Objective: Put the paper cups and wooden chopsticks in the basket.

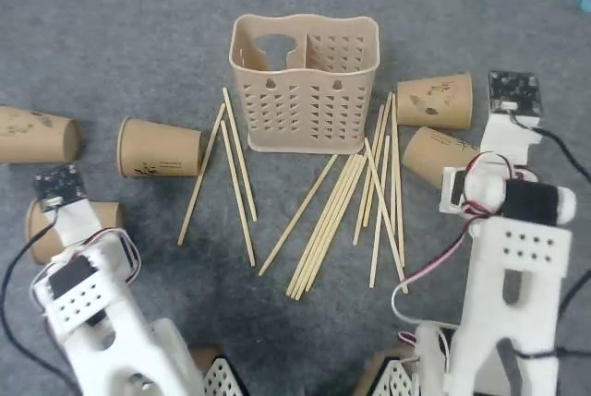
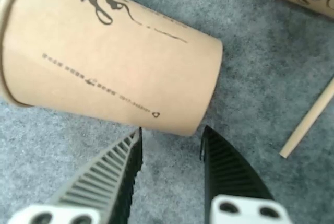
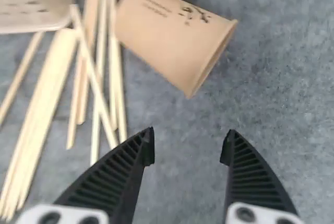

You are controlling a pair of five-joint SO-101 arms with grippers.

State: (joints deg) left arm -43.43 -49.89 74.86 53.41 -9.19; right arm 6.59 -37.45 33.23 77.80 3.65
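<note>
Grey felt-like cloth [image 1: 138, 45] covers the table. Beige plastic basket [image 1: 305, 110] stands upright at back middle: two compartments, wavy rim, walls punched with small holes. All cups and chopsticks lie outside it on the cloth.

Five brown paper cups with dark brush-like print, all on their sides:
- far-left cup [image 1: 37, 135], cut off by the frame edge
- left-middle cup [image 1: 159, 148]
- near-left cup [image 1: 37, 234], mostly hidden under the left arm [image 1: 88, 294]
- upper-right cup [image 1: 436, 101]
- lower-right cup [image 1: 434, 154], one end covered by the right arm [image 1: 512, 248]

Wooden chopsticks are thin, pale and straight. The left sticks [image 1: 235, 170] are fanned beside the basket. The right sticks [image 1: 346, 207] are a crossed heap running from the basket's foot toward the front.

Left tool [image 2: 171, 130] has black ribbed fingers, partly spread, gripping nothing. Its tips are right at the near-left cup's side by the base end; contact can't be told.

Right tool [image 3: 189, 132] is partly spread and has hold of nothing, over bare cloth. The lower-right cup is ahead of the tips and apart from them. The right sticks are near one finger.
</note>
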